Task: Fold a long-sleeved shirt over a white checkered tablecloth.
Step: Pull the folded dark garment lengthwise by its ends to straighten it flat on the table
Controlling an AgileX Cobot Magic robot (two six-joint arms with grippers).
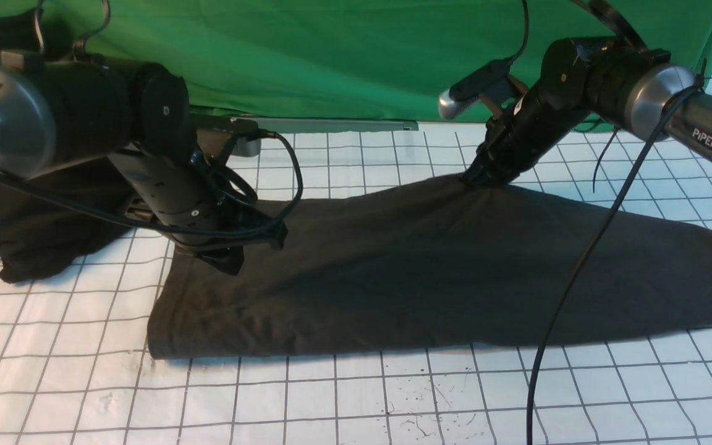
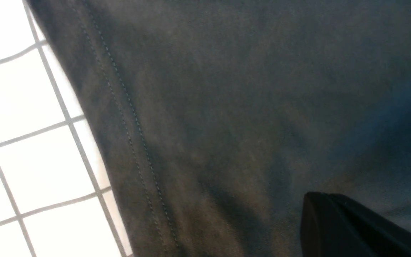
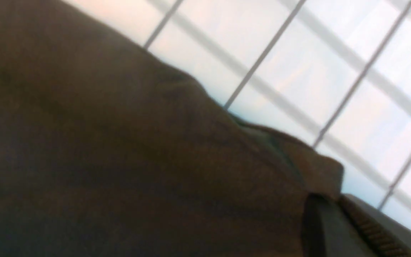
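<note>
The shirt (image 1: 430, 272) lies across the middle of the frame on the tablecloth (image 1: 84, 395). The right gripper (image 1: 476, 179) is clenched on its upper edge, apparently to pull it over for a fold.

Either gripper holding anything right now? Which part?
Only the right gripper holds the long-sleeved shirt: its far edge mid-length.
</note>
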